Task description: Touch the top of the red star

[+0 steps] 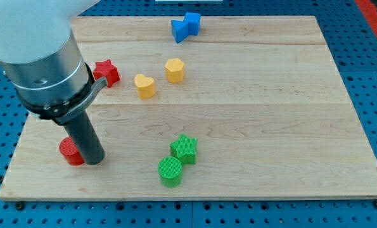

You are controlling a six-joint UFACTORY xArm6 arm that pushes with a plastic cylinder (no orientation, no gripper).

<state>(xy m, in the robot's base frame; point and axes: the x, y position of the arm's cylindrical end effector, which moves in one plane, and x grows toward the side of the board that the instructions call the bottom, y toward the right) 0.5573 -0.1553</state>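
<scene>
Near the counter's (251,95) bottom-left corner, a red cylinder (68,151) is lying, and the rod's tip (93,160) is being held touching it, just on the side facing the view's right. No claw is fitted to this arm, so no claw state can be told; only the straight dark rod is being carried.

Further up, close to the left edge and towards the top-left corner, the red star (106,71) is sitting, partly hidden behind the arm's grey housing. It is well apart from the tip, which is being kept nearer the bottom edge. The approach step is judged to be in hand: the star is not yet being touched.

Just to the star's right, a yellow heart (145,85) and a yellow hexagon (174,69) are lying side by side. At the middle of the top edge a blue triangle and a blue cube are resting against each other. Near the middle of the bottom edge, a green star (184,148) and a green cylinder (170,171) are touching.

For the next move, the tip is judged to need carrying towards the top edge, past the star on one side, and then being brought onto the star's upper side without the star being pushed away.
</scene>
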